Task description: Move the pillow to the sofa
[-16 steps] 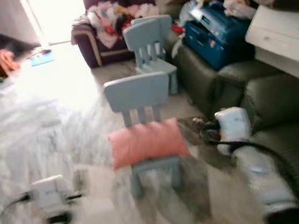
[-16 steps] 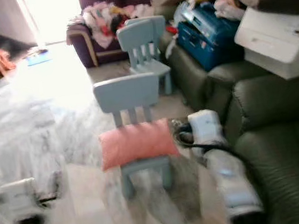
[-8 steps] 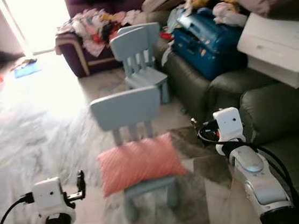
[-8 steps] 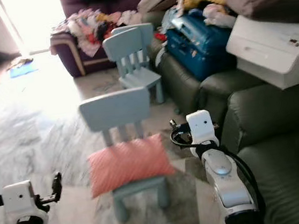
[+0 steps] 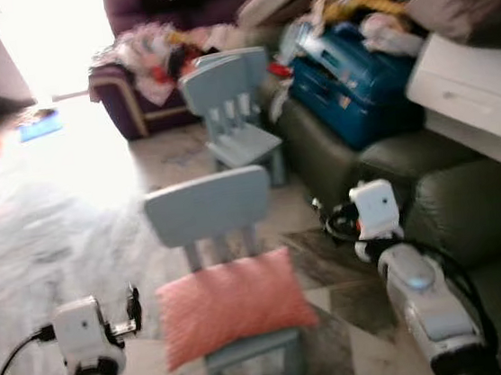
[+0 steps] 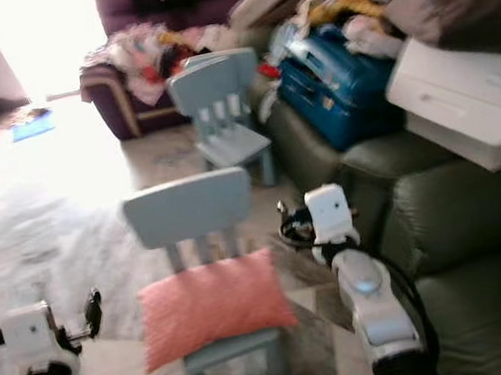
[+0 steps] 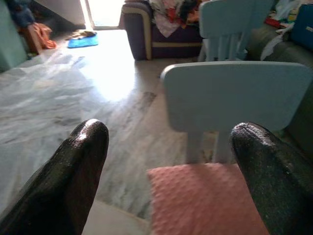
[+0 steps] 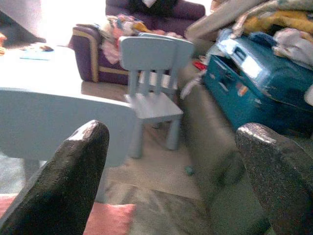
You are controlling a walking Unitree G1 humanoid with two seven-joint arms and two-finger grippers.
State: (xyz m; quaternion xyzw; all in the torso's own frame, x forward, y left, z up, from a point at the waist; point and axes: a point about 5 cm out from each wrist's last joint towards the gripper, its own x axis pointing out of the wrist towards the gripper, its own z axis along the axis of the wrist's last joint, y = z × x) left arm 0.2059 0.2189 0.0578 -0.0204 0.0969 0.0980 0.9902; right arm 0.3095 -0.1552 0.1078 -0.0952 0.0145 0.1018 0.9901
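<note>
at the far left the bright marble floor (image 5: pixel 46 220) washes out near the doorway glare, so little can be read there. the left gripper (image 7: pixel 168 176) is held low on the left beside the near chair (image 5: pixel 213 212), its 2 black fingers (image 7: pixel 73 171) set wide apart with nothing between them; its wrist view looks straight at the chair's backrest and the near edge of the pillow (image 5: pixel 232 305).

the pillow, salmon pink with a fine dotted weave, lies flat on the seat of that small pale-blue chair, overhanging the seat on both sides. it looks light, soft and easily squashed, not slippery and not fragile; a 1-sided pinch would likely let it sag and swing, so i judge the overhanging left and right edges the best places to take hold, 1 gripper on each. a 2nd chair (image 5: pixel 228 109) of the same kind stands farther back.

to the right, the right gripper (image 8: pixel 168 181) is held at the chair's right side, fingers (image 8: pixel 279 171) likewise spread and empty. beyond it runs the dark green sofa (image 5: pixel 488 206), its far end piled with a blue case (image 5: pixel 355 71), a white box (image 5: pixel 476 98) and cloths. the nearest cushion seems free, though it is cut off at the frame edge. both eye views are motion-blurred, so the pillow's far edge under the backrest is hard to make out.
</note>
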